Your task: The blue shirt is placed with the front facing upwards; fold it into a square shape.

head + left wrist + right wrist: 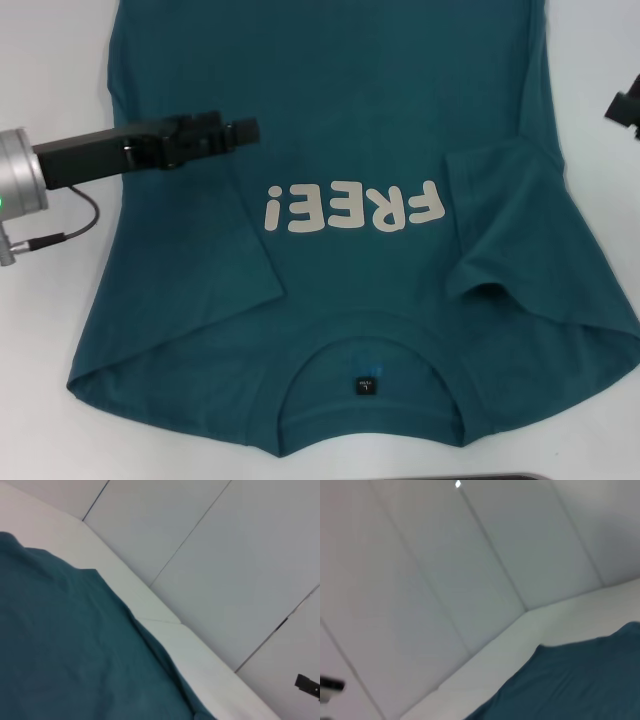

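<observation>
The blue shirt [350,80] lies flat on the white table [50,60], front up, its collar toward me with a small black label [367,385] inside. Pale "FREE!" lettering [352,207] crosses the chest. Both short sleeves are folded inward over the body, one on the left [200,260] and one on the right [500,220]. My left gripper [250,129] hovers over the shirt's left half, pointing toward the middle, with nothing held. At the picture's right edge, beside the shirt, only a corner of my right gripper [625,105] shows. Both wrist views show teal cloth [60,645] [580,680] and the table edge.
Bare white table [600,40] flanks the shirt on both sides. A cable [70,232] hangs from the left arm's silver wrist [22,170]. Pale wall panels [225,555] stand beyond the table's far edge. A dark strip [500,477] shows at the near edge.
</observation>
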Robot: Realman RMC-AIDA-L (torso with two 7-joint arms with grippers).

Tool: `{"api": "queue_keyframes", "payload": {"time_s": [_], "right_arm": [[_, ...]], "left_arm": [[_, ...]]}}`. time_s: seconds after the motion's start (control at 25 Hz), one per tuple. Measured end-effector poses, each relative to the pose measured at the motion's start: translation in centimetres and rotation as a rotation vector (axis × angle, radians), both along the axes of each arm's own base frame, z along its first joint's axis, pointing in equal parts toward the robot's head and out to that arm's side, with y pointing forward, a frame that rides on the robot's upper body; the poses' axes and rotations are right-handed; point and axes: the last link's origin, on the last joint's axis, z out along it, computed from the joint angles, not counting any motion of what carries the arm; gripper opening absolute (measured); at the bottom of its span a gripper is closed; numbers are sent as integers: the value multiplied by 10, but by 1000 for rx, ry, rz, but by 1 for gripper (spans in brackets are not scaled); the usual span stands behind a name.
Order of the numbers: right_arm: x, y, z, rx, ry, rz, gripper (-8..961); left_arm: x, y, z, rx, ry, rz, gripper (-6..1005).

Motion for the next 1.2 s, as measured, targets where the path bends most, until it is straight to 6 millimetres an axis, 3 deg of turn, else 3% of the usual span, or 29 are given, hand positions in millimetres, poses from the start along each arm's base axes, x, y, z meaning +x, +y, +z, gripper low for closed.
{"api": "queue_keyframes", "payload": {"time_s": [0.2,0.72,1.2], "right_arm": [[-5,2,-6,-55,-26,30,916],[-23,15,-18,-115,-1,74,894],[-27,22,-15,-110,-12,86,892]], "left_arm": [[-16,-7,10,-17,33,25,895],[-59,-48,56,-94,46,154,886],[-76,-83,66,-159,84,199,885]]}}
